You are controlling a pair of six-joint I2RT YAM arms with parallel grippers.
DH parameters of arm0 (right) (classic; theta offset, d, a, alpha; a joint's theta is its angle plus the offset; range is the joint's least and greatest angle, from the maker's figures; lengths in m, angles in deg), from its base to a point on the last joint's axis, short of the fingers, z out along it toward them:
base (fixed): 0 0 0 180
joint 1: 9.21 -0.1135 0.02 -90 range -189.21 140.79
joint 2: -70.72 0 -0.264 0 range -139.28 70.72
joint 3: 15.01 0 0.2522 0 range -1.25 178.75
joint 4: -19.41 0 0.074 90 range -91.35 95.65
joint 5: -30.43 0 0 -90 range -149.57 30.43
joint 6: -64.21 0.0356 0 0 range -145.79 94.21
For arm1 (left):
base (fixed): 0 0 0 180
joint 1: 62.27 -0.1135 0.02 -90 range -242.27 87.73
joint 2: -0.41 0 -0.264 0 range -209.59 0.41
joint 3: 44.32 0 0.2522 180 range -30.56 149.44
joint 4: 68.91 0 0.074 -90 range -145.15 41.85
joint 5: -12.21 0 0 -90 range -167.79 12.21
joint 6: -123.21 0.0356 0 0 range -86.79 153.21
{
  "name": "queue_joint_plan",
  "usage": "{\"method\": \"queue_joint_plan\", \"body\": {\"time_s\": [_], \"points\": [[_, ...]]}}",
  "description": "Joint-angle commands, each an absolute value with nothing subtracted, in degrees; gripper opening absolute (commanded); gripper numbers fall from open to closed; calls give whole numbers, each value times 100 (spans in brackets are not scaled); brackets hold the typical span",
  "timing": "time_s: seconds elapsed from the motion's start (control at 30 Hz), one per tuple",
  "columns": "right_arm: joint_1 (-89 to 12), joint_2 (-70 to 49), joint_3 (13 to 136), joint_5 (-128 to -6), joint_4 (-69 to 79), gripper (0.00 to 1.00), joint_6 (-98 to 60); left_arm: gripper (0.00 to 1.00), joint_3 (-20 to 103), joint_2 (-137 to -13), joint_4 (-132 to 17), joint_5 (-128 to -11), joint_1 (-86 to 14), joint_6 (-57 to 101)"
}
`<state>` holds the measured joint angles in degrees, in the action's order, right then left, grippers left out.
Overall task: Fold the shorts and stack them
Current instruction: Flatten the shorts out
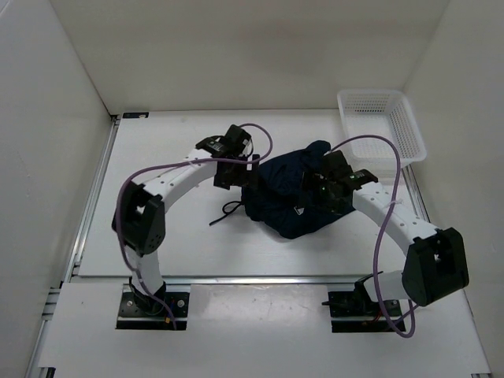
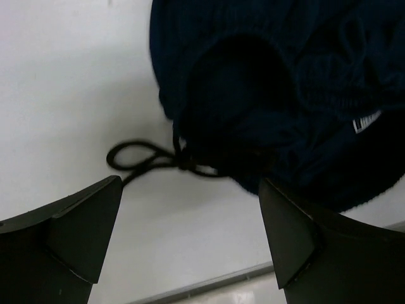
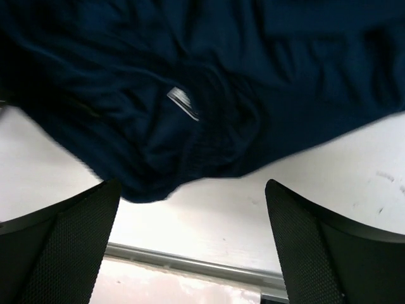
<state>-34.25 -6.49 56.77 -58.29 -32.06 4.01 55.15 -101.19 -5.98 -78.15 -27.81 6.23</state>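
Right pincer (image 3: 193, 187): released. In the right wrist view its jaws stand wide apart with nothing between them. It hangs over the lower edge of the cloth.
Left pincer (image 2: 190, 202): released, jaws wide and empty. In the left wrist view bare table shows between the fingers.
Pincer positions, top view: the left pincer (image 1: 235, 175) is at the left edge of the heap and the right pincer (image 1: 321, 187) at its right edge. Whether either touches the cloth cannot be told.
Shorts (image 1: 283, 197): one dark navy pair in a crumpled heap at the middle of the frame, not flat and not folded. Neither pincer holds it.
Shorts, close views: they fill the upper right of the left wrist view (image 2: 285, 95), with an opening in the cloth showing, and the upper part of the right wrist view (image 3: 221, 76).
Label (image 3: 182, 103): a small white tag, left of centre on the cloth.
Drawstring (image 2: 136, 155): a dark looped cord trailing left from the heap onto the table (image 1: 173, 228).
Basket (image 1: 411, 126): white mesh, upper right of the top view, apart from the shorts.
Step in hand (judgement): an early stage. The cloth needs spreading before any fold, and both arms seem placed to take hold.
Next move (judgement): each pincer should close on an outer edge, preferably the waistband, and draw the cloth apart until flat. The loose cord should be kept out of the grasp.
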Motion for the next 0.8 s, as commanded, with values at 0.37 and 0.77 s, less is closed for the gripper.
{"method": "queue_joint_plan", "body": {"time_s": [0.37,0.77], "points": [[-3671,-1373,5025,-5904,-2221,70,1489,87,7464,-12149,-645,-7622,-2712,1185],[-3838,-1479,6745,-5518,-2940,0,1069,10,7851,-11089,-391,-7120,-3475,1186]]}}
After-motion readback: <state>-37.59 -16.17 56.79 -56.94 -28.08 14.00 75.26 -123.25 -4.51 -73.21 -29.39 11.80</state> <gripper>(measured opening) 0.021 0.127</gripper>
